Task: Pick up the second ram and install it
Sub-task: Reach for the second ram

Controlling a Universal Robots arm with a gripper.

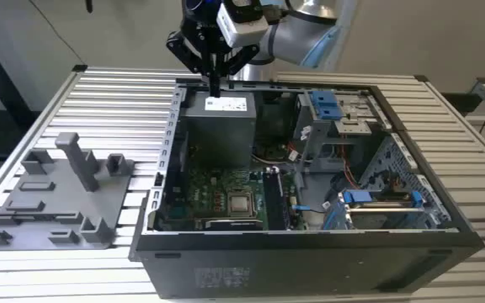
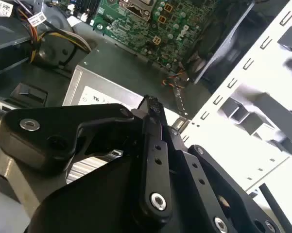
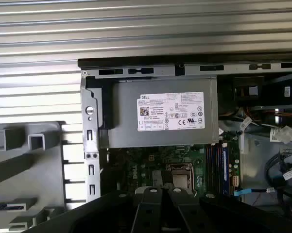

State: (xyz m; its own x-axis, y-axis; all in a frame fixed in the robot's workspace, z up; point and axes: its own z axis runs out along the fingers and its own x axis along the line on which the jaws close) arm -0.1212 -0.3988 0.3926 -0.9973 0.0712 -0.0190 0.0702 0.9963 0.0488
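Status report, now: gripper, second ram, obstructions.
Gripper shut, hanging over the power supply at the far end of the case. Second ram: cannot place it. No obstruction seen under the gripper.

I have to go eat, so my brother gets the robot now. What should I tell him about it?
The gripper is shut with no stick held. It hangs over the power supply at the far end of the open computer case.
The memory slots sit on the motherboard, beside the processor socket.
Done: nothing yet.
Left: both the pick-up and the install.
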